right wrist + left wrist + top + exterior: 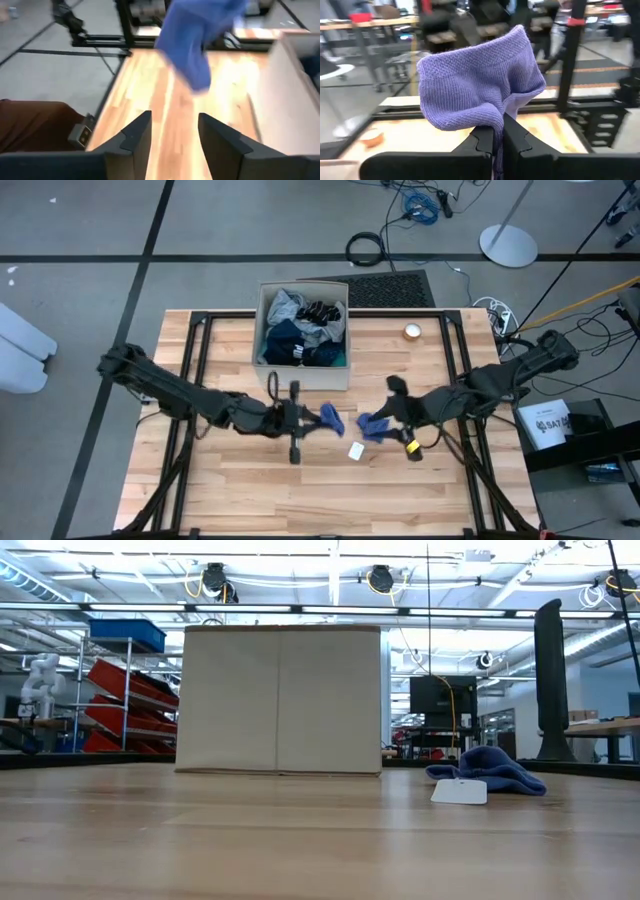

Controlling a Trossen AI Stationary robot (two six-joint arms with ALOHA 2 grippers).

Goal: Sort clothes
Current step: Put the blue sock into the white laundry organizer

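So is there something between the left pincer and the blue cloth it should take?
No. The left pincer is already shut on a blue knitted cloth, above the table. The right pincer stands open, and another blue piece lies by it.

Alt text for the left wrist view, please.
The left gripper is shut on a small blue-violet knitted fabric piece, holding it up above the wooden table. A blurred workshop lies behind.

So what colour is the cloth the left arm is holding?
Purplish-blue knit cloth, pinched in the left end effector; clearest in the left wrist view.
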